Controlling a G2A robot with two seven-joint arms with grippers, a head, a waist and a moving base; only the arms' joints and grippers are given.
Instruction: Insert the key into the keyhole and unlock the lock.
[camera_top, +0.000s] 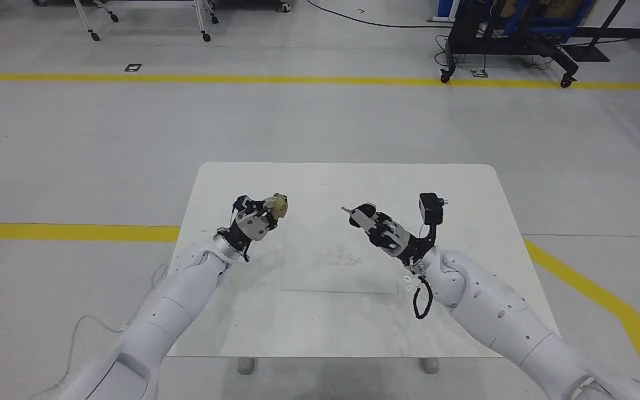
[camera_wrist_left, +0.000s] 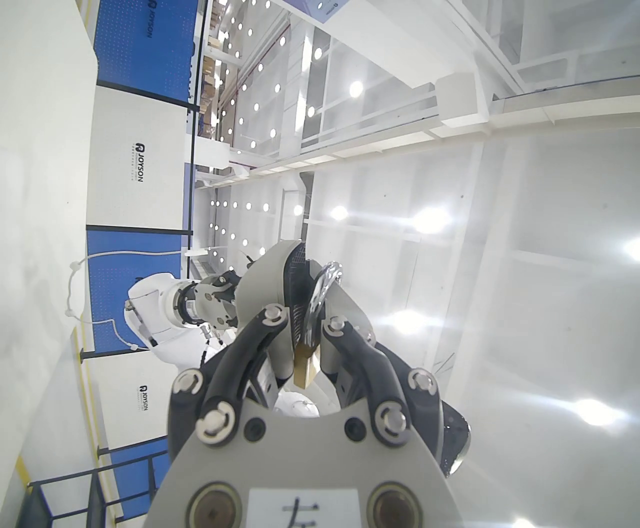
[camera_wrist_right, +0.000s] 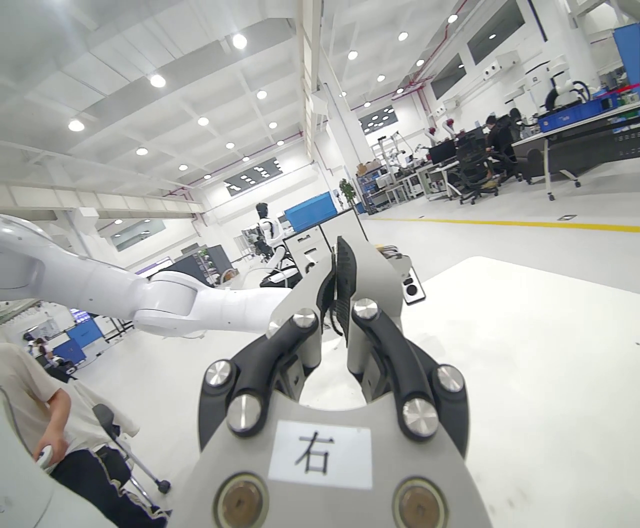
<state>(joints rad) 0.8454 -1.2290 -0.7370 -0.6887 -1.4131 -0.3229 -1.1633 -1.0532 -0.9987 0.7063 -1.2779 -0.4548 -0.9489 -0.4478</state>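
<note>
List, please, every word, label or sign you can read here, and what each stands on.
"左", cut off at the picture's edge: white label on the left claw.
"右": white label on the right claw.
Brand mark on the wall panels, not quoted; the smaller line beside it is too small to read.

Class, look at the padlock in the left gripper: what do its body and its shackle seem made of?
Padlock body: probably brass, a dull yellow-gold block. Shackle: probably polished or plated steel, silvery with bright mirror-like glints.
</note>
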